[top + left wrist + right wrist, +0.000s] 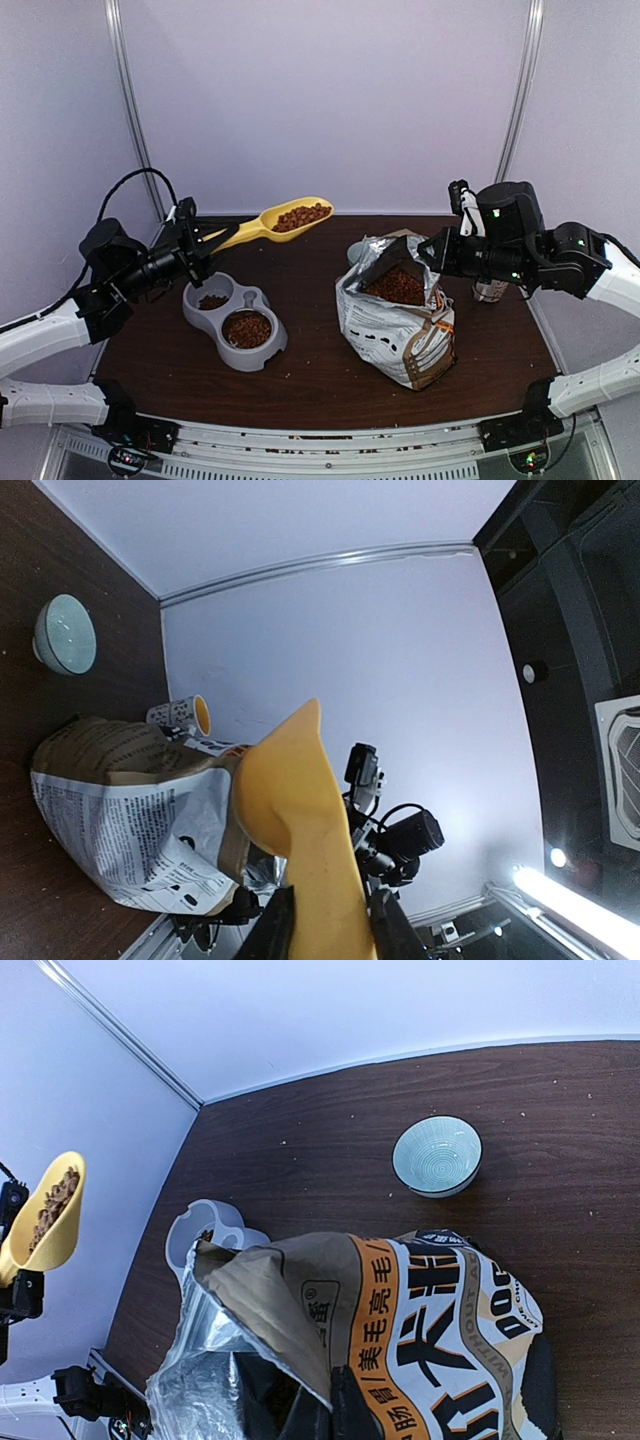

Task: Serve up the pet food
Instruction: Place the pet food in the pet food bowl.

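Top external view had my left gripper (203,241) clamped on the handle of the yellow scoop (262,226). The cup end reached out ahead of the fingers, raised and close to level, which I judged was to keep the load from spilling. The pet food (301,215) sat heaped in that cup, in the air beyond the gripper. More of it lay in both wells of the grey feeder (252,297), which stood just below the gripper. By my reckoning the scoop needed drawing back over a well and tipping.

My right gripper (432,252) was closed, and it looked pinched on the top edge of the bag (395,335). I took that hold as keeping the bag upright and its mouth open for scooping, since brown pellets showed inside, just below the gripper. Right wrist view showed a pale bowl (436,1156) beyond the bag, well ahead of that gripper, with nothing in it that I could see.
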Robot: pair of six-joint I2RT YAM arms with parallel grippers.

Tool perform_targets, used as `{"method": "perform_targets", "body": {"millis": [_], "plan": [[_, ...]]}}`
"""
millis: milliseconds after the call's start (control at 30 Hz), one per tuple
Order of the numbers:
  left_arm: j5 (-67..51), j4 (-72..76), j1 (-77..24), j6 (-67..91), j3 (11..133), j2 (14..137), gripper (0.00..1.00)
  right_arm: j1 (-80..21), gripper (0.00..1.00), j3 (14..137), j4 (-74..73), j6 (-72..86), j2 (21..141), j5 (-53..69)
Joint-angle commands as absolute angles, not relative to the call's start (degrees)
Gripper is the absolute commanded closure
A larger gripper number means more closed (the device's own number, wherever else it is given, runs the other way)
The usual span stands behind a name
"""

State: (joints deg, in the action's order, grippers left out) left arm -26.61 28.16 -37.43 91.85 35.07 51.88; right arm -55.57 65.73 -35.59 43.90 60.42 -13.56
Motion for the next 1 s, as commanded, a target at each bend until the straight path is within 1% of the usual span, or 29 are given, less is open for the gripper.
{"method": "perform_targets", "body": {"millis": [0, 167, 367, 633, 900, 967], "plan": [[-29.7, 30.1, -32.3, 92.6, 31.8, 48.1, 1.00, -55.1, 1.00, 66.1, -39.4, 43.9, 59.4, -15.9], [-33.7, 29.9, -24.7, 93.3, 26.9, 44.4, 1.00, -55.1, 1.00, 66.1, -39.6, 43.9, 59.4, -16.2], [-39.5, 30.2, -13.0, 94.2, 20.6, 40.9, 1.00, -55.1, 1.00, 66.3, -39.5, 43.9, 59.7, -16.0], [-46.5, 32.0, -0.8, 94.5, 14.2, 38.7, 1.00, -55.0, 1.00, 66.3, -39.6, 43.7, 59.7, -16.0], [-52.3, 28.8, 9.3, 91.3, 11.0, 36.4, 1.00, -54.8, 1.00, 66.4, -39.6, 43.6, 59.9, -16.1], [-53.2, 25.2, 11.8, 89.0, 10.8, 35.1, 1.00, -54.8, 1.00, 66.4, -39.6, 43.5, 59.9, -16.1]]}}
